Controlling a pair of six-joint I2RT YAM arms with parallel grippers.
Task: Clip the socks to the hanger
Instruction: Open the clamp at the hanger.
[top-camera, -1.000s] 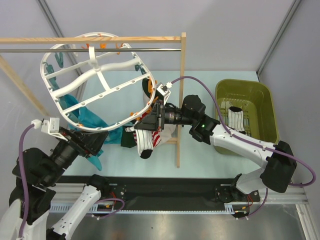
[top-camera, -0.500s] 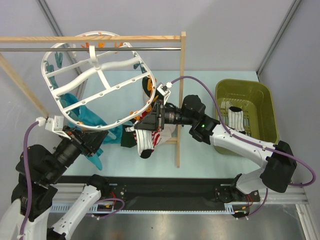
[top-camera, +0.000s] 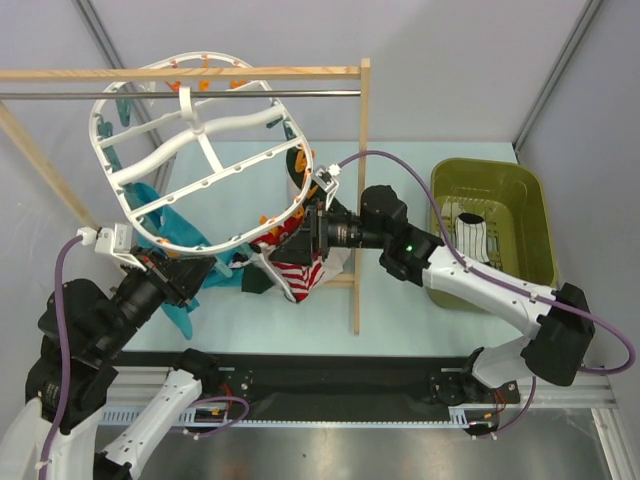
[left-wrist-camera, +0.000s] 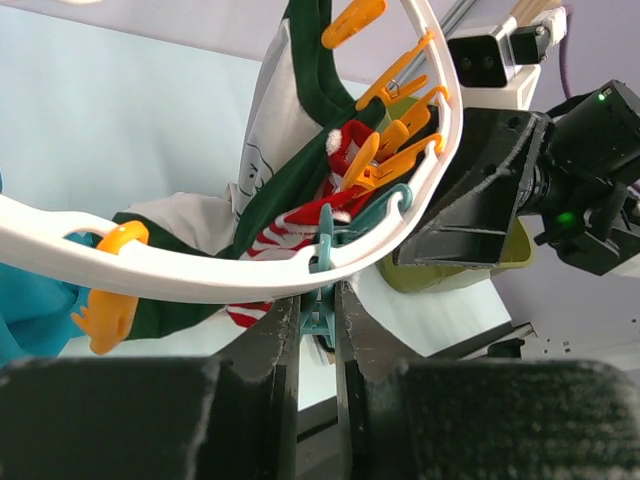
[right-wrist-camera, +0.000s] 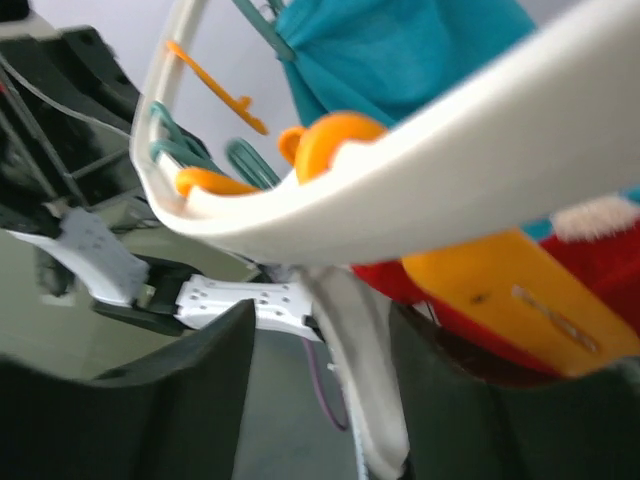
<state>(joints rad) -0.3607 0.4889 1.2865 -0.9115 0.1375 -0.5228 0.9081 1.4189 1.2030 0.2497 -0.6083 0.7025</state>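
Observation:
The white oval hanger (top-camera: 210, 246) hangs from the rod, tilted, with orange and teal clips along its rim. My left gripper (top-camera: 196, 276) reaches under the near rim (left-wrist-camera: 200, 275) and is shut on a teal clip (left-wrist-camera: 320, 322). A red-and-white sock (top-camera: 300, 274) hangs below the rim next to orange clips (left-wrist-camera: 395, 140). My right gripper (top-camera: 290, 240) is at that same spot and stands open. A whitish sock (right-wrist-camera: 362, 350) dangles between its fingers, just under the rim (right-wrist-camera: 450, 150). Another white sock with black stripes (top-camera: 466, 236) lies in the bin.
The wooden rack's upright post (top-camera: 362, 200) stands just right of the hanger. An olive-green bin (top-camera: 495, 180) sits at the right. A teal cloth (top-camera: 168, 226) and a dark green-and-white garment (left-wrist-camera: 290, 130) hang from the hanger.
The left gripper has closed on the teal clip and the hanger has barely moved. The right gripper's jaws have opened, and the socks under them have shifted up toward the rim.

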